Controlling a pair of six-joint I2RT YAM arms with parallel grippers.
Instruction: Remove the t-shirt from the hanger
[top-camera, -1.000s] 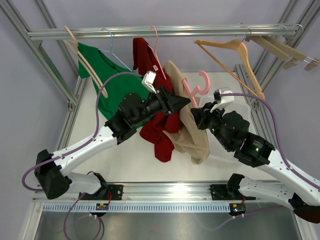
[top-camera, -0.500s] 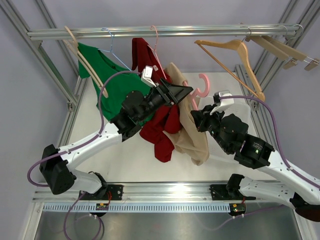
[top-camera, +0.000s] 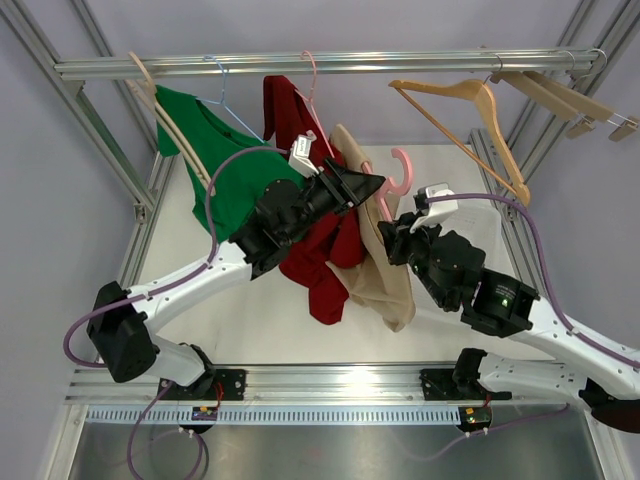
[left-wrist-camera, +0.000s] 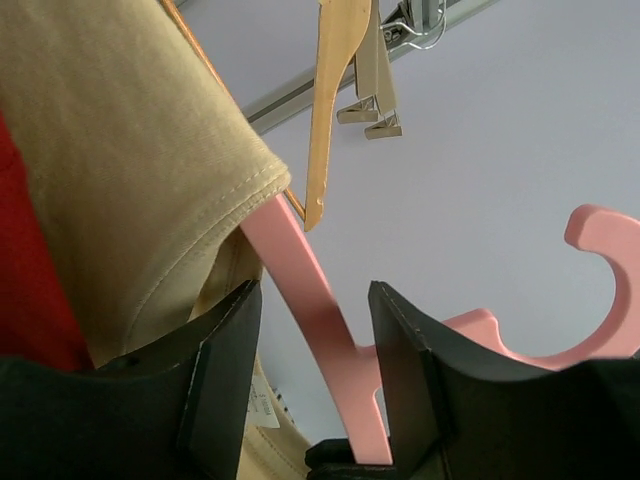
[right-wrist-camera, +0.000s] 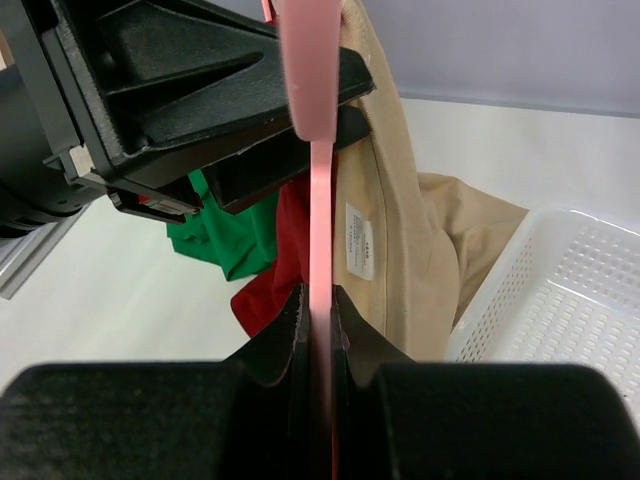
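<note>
The beige fabric t-shirt (top-camera: 382, 278) still cloaks the pink plastic hanger (left-wrist-camera: 305, 280), clamped by the right gripper (right-wrist-camera: 318, 310) and loosely straddled by the open-jawed left gripper (left-wrist-camera: 315, 300).

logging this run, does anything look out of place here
Yes: the pink hanger is off the rail, pinched between the fingers of the right gripper with its hook in mid-air. The tan t-shirt sags off it, only partly on.
</note>
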